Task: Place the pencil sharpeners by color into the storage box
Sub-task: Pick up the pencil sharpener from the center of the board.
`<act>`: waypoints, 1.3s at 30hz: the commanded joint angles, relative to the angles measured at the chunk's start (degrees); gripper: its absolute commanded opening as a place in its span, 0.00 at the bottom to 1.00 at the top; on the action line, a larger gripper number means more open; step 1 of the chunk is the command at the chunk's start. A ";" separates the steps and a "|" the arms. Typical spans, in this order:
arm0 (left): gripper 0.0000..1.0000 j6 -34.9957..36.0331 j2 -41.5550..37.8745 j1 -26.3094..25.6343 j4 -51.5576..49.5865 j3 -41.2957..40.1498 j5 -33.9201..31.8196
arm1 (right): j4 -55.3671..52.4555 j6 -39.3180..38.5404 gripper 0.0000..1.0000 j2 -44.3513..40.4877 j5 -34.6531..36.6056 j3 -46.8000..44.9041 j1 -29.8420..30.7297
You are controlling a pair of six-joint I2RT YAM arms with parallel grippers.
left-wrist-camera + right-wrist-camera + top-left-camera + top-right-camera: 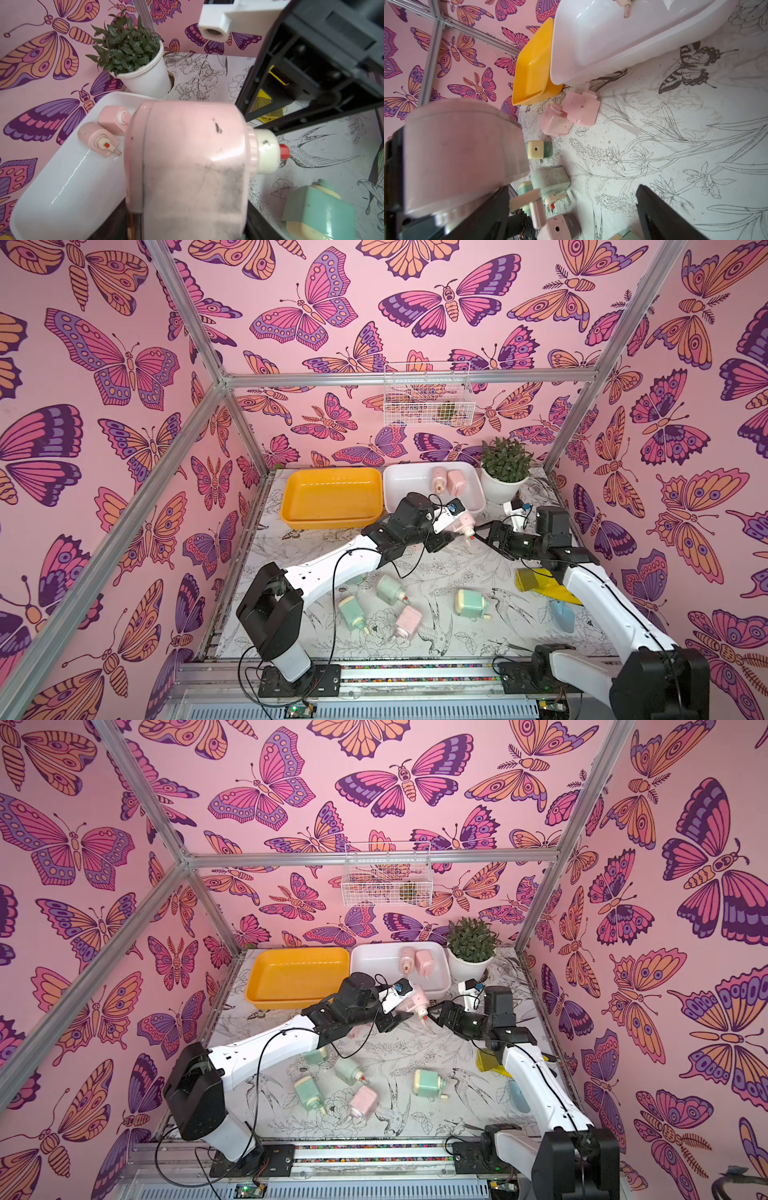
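**Pink sharpener held near the white tray, right arm standing by**

I have the left gripper clamped on a pastel pink plastic hand-crank sharpener, its jaws pressing the two broad sides of the body. I judge that hold suits the boxy shape: the flat faces give the pads purchase and leave the crank end free. The sharpener hangs above the table, just in front of the near rim of the glossy white plastic tray, where two more pink sharpeners already lie side by side in the far right corner. So pink goes to white, I reckon, and the orange-yellow plastic tray beside it, holding nothing yet, waits for the green ones.

In the left wrist view the held sharpener fills the frame. Its long axis runs from the rounded pink back to the cream collar and red tip. In both top views that red tip points down and toward the right arm, away from the white tray.

The right gripper stands wide and grips nothing, close to the sharpener's tip; whether it touches I cannot tell.

On the table near me lie four mint green sharpeners with cream ends and another pink one. The right wrist view shows two further pink sharpeners lying together on the table by the trays.
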 commanded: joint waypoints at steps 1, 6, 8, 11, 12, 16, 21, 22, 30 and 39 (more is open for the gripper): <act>0.00 2.89 0.18 0.23 2.40 -1.21 2.26 | 1.23 4.55 0.98 -5.16 7.78 2.08 0.25; 0.00 2.46 -0.18 0.59 2.41 -1.29 4.37 | 12.80 7.68 0.98 -8.43 3.91 -1.23 0.45; 0.00 2.10 -0.62 0.59 2.90 -1.63 6.60 | 12.86 6.71 0.97 -6.71 -0.57 0.19 0.68; 0.00 1.83 -1.31 0.53 4.74 -2.33 8.00 | 5.80 2.50 0.93 -4.25 -0.81 3.84 1.48; 0.00 1.97 -1.51 0.50 5.40 -2.68 7.81 | 4.89 1.49 0.92 -3.99 -1.15 4.44 1.75; 0.00 3.16 -1.52 0.44 9.12 -4.53 8.33 | 4.79 -0.13 0.90 -2.14 -6.16 6.18 3.11; 0.00 3.96 -1.28 0.38 11.33 -5.46 8.95 | -0.51 -3.10 0.88 0.41 -4.77 8.81 4.96; 0.00 3.95 -1.36 0.41 11.73 -5.53 9.13 | -1.69 -3.77 0.87 0.84 -4.15 9.36 5.13; 0.00 5.98 -1.34 0.33 12.85 -5.82 10.03 | -11.68 -10.18 0.81 5.14 -2.86 14.64 8.86; 0.00 6.94 -1.52 0.24 12.88 -6.17 11.45 | -12.02 -10.10 0.59 7.35 -1.02 15.98 9.78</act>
